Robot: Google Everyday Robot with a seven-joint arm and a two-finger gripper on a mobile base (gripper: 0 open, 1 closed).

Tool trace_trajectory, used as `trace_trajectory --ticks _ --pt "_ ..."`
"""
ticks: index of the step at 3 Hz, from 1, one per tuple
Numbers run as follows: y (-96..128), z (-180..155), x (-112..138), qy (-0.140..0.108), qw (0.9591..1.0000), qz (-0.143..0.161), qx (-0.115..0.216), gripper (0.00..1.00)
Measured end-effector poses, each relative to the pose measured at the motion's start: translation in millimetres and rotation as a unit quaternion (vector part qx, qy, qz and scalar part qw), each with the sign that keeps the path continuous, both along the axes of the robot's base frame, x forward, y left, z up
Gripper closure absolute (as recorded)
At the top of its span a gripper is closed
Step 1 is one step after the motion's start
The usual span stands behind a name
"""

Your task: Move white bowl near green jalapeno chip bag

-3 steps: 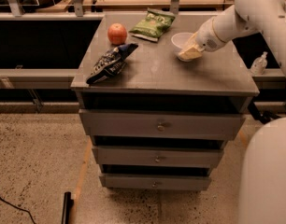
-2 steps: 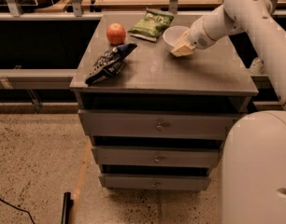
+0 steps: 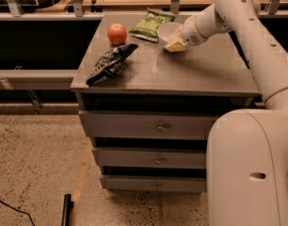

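The white bowl (image 3: 166,31) is at the back of the grey cabinet top (image 3: 191,72), right beside the green jalapeno chip bag (image 3: 151,23), which lies flat at the back edge. My gripper (image 3: 176,43) is at the bowl's right rim, its pale fingers opening at the rim, and the white arm reaches in from the right. The bowl's right side is hidden behind the gripper.
A red apple (image 3: 117,33) sits at the back left of the top. A dark blue-black snack bag (image 3: 110,63) lies on the left side. The cabinet has several drawers below. A rail and a wooden shelf run behind the cabinet.
My gripper has carried the white bowl left and toward the back, from the right middle of the top to right beside the green chip bag.
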State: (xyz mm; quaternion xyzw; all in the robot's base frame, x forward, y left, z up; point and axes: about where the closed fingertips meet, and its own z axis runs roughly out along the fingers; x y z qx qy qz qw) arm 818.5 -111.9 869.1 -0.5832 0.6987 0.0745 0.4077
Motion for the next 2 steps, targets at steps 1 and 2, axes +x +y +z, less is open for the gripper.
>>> trace_trajectory --ticks 1,2 --pt "9.0 2.9 8.2 -0.009 1.0 0.002 0.002 0.61" --pt "12.1 11.1 15.0 -0.028 0.9996 0.0 0.005 0.37"
